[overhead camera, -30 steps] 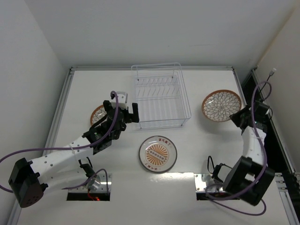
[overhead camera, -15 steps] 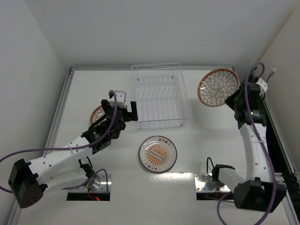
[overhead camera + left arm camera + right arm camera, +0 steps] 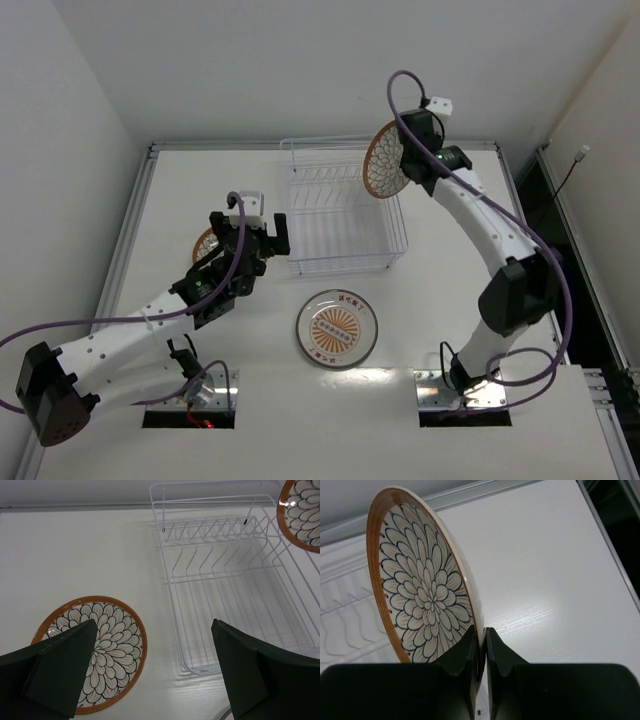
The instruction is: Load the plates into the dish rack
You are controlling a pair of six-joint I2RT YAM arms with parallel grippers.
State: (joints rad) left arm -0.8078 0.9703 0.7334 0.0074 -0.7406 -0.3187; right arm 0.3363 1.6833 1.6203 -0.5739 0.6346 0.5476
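Observation:
My right gripper (image 3: 410,163) is shut on the rim of a petal-patterned plate with an orange rim (image 3: 384,160). It holds the plate on edge in the air above the far right corner of the white wire dish rack (image 3: 345,268). In the right wrist view the fingers (image 3: 481,635) pinch the plate (image 3: 422,600) at its lower rim. My left gripper (image 3: 253,232) is open and empty, high over the table between a second petal plate (image 3: 95,650) and the rack (image 3: 220,575). The orange sunburst plate (image 3: 337,327) lies flat in front of the rack.
The second petal plate (image 3: 207,243) lies flat on the table left of the rack, partly under my left arm. The held plate shows at the top right of the left wrist view (image 3: 302,510). No plate stands in the rack's slots. Walls close in the table at the back and sides.
My right arm lifted the petal plate off the table's right side and swung it up and left to above the rack's far right corner. My left gripper barely shifted.

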